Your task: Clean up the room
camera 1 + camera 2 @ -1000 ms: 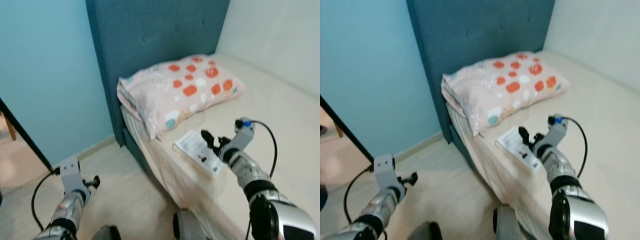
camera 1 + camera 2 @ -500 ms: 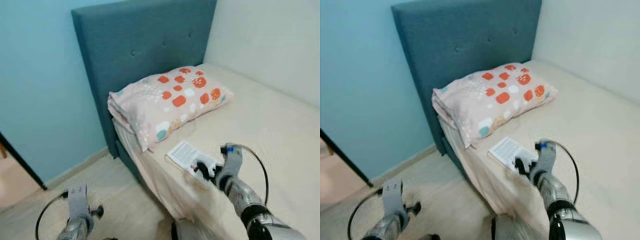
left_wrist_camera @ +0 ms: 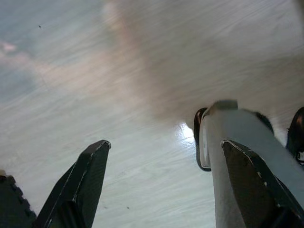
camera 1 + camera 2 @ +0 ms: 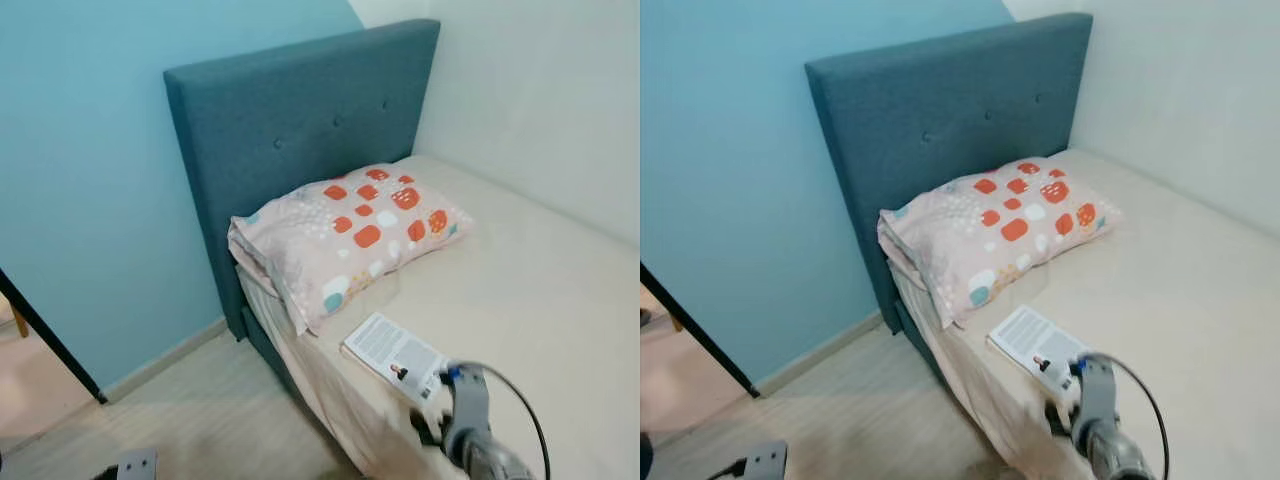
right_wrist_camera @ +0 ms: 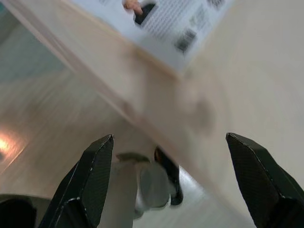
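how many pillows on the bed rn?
1. The pillow, pink with orange and white patches, lies at the head of the bed against the blue headboard. A booklet lies just in front of it. None looks hidden.

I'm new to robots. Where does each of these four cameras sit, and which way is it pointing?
Left eye: on the head, looking forward and down at the bed, pillow and booklet; the right arm shows.
Right eye: beside it, same scene.
Left wrist: on the left arm, looking along the open left hand at the floor and one robot leg.
Right wrist: on the right arm, looking along the open right hand at the bed edge.
Shared: the right wrist and both eyes see the booklet.
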Tool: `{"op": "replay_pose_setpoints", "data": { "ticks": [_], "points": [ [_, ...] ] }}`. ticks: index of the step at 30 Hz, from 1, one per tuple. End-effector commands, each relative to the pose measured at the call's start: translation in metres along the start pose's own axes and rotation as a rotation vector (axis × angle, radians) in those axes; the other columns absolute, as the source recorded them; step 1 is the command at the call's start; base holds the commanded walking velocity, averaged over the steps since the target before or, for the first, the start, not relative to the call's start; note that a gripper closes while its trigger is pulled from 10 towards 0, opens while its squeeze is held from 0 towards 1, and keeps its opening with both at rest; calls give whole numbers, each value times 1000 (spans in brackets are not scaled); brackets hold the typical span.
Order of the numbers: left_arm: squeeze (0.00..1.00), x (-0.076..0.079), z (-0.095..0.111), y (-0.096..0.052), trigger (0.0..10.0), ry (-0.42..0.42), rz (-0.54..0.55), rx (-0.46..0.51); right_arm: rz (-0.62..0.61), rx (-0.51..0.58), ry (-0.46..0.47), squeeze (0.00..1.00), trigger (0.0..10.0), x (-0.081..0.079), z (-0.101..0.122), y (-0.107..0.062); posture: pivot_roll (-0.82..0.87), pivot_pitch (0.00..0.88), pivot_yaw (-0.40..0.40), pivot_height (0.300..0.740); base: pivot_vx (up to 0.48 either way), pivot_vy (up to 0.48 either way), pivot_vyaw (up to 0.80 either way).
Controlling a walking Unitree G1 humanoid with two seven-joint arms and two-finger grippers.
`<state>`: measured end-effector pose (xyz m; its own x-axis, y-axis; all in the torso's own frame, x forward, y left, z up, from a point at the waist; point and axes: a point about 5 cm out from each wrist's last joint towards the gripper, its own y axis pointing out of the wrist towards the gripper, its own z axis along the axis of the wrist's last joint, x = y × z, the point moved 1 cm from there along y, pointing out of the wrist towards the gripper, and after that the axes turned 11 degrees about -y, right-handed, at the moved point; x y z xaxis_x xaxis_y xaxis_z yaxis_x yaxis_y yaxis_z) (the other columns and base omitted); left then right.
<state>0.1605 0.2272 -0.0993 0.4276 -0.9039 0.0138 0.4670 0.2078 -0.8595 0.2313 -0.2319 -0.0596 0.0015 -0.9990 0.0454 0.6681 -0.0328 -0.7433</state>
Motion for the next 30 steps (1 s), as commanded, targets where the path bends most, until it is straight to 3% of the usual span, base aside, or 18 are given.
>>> {"op": "replay_pose_setpoints", "data": {
  "ticks": [1, 2, 14, 22, 30],
  "points": [
    [0, -4, 1, 0, 10000, 30, 13, -2, -8, -27, 49, 0, 10000, -2, -8, -1, -135, 38, -16, 720, 0, 0, 0],
    [0, -3, 0, 0, 10000, 50, 14, -5, -19, -83, 82, 0, 10000, -3, -28, -4, -136, 39, -15, 730, 0, 0, 0],
    [0, 6, 7, 1, 10000, 90, -21, 9, -30, -285, 42, 0, 10000, -8, -90, -22, -133, 37, -15, 740, 0, 0, 0],
    [0, 10, 6, 1, 10000, 105, -26, -3, -45, -318, 25, 0, 10000, -6, -100, -27, -137, 37, -9, 740, 0, 0, 0],
    [0, 14, -1, 0, 10000, 202, -52, -26, -53, -332, -35, 0, 10000, -7, -101, -27, -136, 39, -10, 740, -480, 0, 0]
  ]
}}
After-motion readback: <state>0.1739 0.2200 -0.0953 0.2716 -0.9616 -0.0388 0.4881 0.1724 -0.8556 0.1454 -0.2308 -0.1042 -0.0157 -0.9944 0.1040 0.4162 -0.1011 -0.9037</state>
